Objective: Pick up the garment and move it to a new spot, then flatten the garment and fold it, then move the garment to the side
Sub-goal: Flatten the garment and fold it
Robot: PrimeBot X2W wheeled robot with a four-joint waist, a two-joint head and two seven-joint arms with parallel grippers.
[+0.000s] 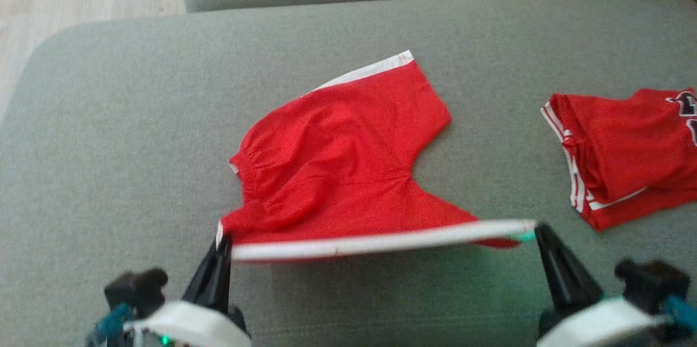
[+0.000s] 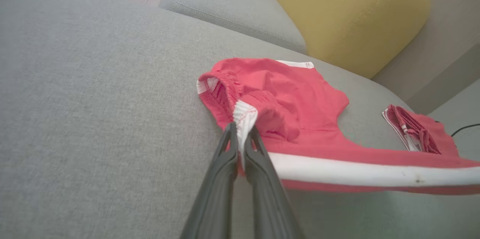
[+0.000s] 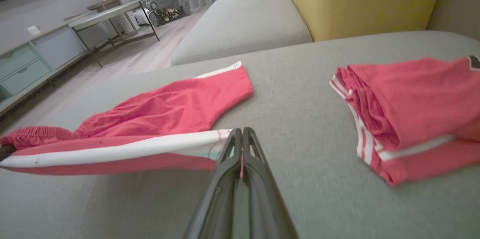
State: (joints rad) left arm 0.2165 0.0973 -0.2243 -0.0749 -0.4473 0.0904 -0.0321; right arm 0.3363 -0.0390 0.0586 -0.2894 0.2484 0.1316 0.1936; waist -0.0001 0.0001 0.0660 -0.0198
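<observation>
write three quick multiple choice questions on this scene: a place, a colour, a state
1. Where does the other red garment lie from the shorts? A on the robot's left B on the robot's right C on the floor
2. What colour is the shorts' trim? A blue B black C white
3. How is the left gripper? A shut on the shorts B open C empty on the sofa
Answers: B, it lies at the head view's right; C, a white band edges the hem; A, it pinches the white corner.
</observation>
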